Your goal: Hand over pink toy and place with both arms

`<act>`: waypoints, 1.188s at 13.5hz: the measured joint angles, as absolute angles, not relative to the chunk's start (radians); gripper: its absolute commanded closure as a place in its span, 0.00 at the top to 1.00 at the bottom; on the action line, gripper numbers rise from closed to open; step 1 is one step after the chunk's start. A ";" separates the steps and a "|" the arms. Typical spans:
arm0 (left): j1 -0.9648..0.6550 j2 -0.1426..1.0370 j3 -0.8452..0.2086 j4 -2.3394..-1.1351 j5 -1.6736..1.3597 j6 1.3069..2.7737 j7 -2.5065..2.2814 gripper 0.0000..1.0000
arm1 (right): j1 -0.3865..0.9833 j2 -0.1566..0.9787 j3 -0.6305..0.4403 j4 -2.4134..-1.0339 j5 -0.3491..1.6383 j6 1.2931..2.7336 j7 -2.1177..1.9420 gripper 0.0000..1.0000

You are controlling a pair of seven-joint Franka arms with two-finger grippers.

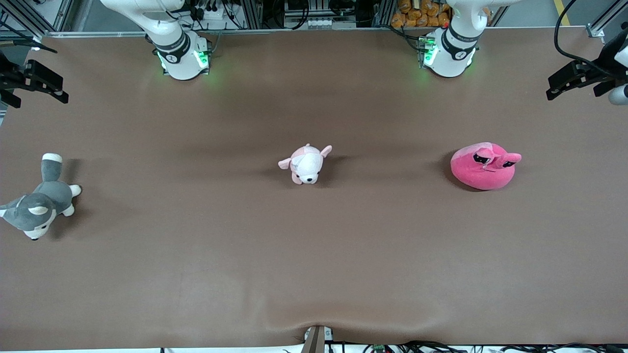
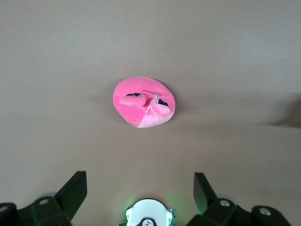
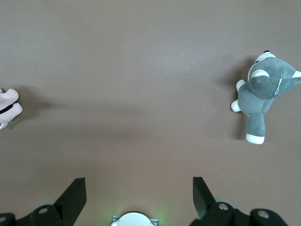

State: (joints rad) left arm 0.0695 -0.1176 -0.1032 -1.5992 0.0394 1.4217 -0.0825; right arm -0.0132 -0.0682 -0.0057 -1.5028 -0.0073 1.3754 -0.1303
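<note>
The pink toy (image 1: 485,165) lies on the brown table toward the left arm's end, its two stalk eyes up. In the left wrist view the pink toy (image 2: 144,102) sits well below my left gripper (image 2: 139,181), which hangs high over the table between the toy and its own base. Its fingers stand wide open with nothing between them. My right gripper (image 3: 138,183) is also high over bare table near its own base, open and empty. Both arms rise from their bases (image 1: 181,59) (image 1: 449,54) at the table's back edge.
A pale pink-and-white puppy plush (image 1: 306,164) lies mid-table, its edge also showing in the right wrist view (image 3: 7,109). A grey-and-white husky plush (image 1: 41,201) (image 3: 263,92) lies at the right arm's end. The black shapes at both sides of the front view are my grippers.
</note>
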 measured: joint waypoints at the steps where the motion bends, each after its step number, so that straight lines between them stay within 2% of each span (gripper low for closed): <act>1: 0.079 -0.117 -0.103 -1.600 0.026 1.420 -0.085 1.00 | -0.013 -0.068 -0.006 -1.503 -0.007 1.375 -0.130 1.00; 16: 0.097 -0.126 -0.119 -1.637 0.012 1.409 -0.237 1.00 | -0.013 -0.068 -0.006 -1.503 -0.007 1.375 -0.130 1.00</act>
